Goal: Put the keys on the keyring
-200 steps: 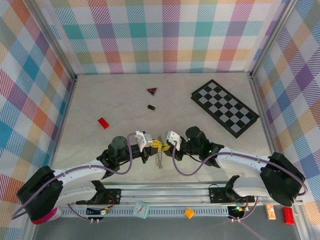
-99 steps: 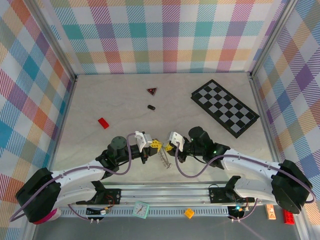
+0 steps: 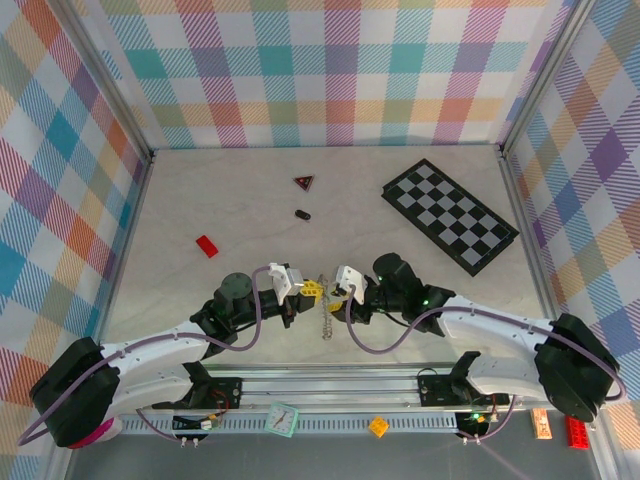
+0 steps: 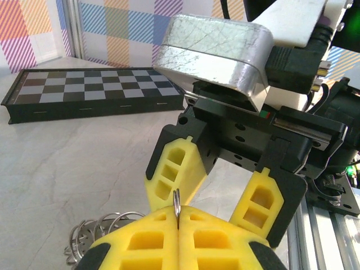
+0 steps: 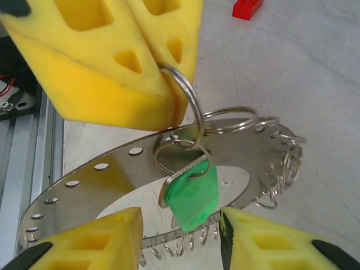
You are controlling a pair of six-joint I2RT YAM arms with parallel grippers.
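The keyring (image 5: 84,169), a thin flat metal hoop pierced with holes round its rim, hangs at the middle of the desk's (image 3: 250,200) near edge, between the two hands. Whether its lower part rests on the desk I cannot tell. Empty split rings run along its rim as a fringe of tiny wire loops, some of them bunched at one side. A larger split ring (image 5: 188,104) links through a smaller loop that carries a green tag (image 5: 194,194) and joins the hoop. The left hand (image 4: 178,216) is closed tight on the top of that split ring, so the whole bundle dangles from it. The right hand (image 5: 179,225) faces it with its fingers spread wide on either side of the green tag, touching nothing. I judge the bundle light but limp and slippery. It is likely to swing and twist on its links, and the bare metal gives the foam fingers little to bite on. The green tag or the flat face of the hoop looks the surest place to pinch, not the fine loops. A chequered board (image 3: 450,215) lies well apart, toward the far right corner.
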